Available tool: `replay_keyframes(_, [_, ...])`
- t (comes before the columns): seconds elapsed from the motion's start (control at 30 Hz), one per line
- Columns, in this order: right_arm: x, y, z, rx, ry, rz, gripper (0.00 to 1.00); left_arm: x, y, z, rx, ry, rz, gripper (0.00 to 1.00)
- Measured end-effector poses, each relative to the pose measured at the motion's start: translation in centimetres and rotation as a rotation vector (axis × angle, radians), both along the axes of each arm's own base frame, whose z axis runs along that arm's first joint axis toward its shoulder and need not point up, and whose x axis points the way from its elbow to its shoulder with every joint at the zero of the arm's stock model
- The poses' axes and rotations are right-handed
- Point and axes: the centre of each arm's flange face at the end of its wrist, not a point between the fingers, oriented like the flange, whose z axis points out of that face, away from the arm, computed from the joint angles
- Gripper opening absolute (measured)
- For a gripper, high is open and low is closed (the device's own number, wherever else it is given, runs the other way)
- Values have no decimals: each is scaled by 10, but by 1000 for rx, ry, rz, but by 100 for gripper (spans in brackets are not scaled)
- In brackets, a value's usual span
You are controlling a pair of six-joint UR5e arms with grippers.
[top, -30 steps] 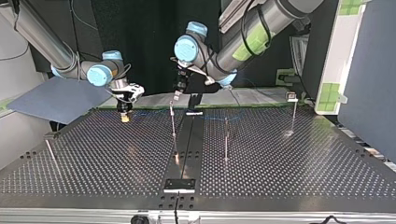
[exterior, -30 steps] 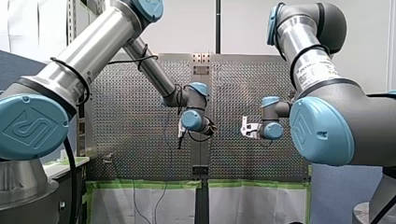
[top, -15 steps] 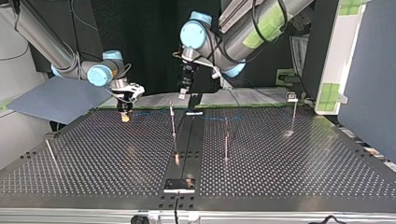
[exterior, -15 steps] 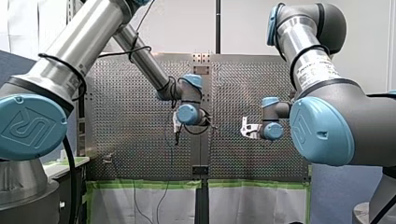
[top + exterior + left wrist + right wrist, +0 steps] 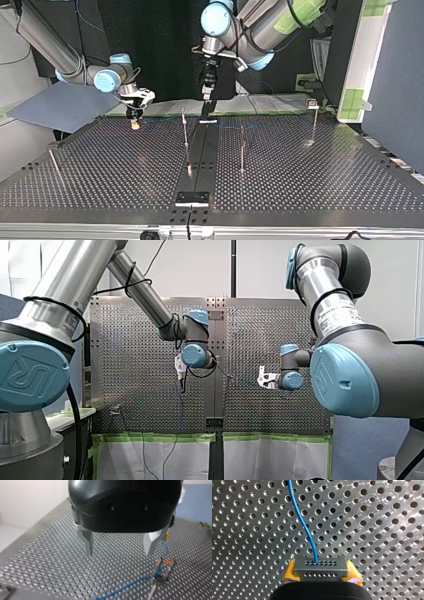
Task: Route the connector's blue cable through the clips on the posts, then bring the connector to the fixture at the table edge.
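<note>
Grey connector (image 5: 321, 568) clamped between the yellow pads (image 5: 291, 571) of my right gripper (image 5: 133, 124), low over the perforated table (image 5: 325, 185), close to its far edge and toward the top view's left corner. From its face, the blue cable (image 5: 303, 522), curving away ahead over the holes. In the top view, faintly traceable along the far edge toward the middle. In the left wrist view, a thin post (image 5: 155, 581) with an orange-marked clip (image 5: 164, 562), the cable passing right at it. Whether seated in the clip, impossible to tell.

Just changed: my left gripper (image 5: 118, 554), a second ago down beside the post nearest the far edge's middle, now lifted well above it and swung toward the top view's right. Metal fingers apart, nothing between them. Right gripper unmoved throughout.

Probably a release after working the cable at that post. Cable seemingly already run to the next post, right of the middle. Dark block (image 5: 192, 198) at the near edge's middle, likely a bracket on the table's seam, well apart from the connector.

Nothing bin-like or tray-like visible.
</note>
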Motion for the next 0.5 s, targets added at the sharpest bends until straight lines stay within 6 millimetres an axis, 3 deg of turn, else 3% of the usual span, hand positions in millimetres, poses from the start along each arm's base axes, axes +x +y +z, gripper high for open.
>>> replay_keyframes(0.5, [1,1,0,5,1,6,0,-41,18,24,-111,-43,-67,100])
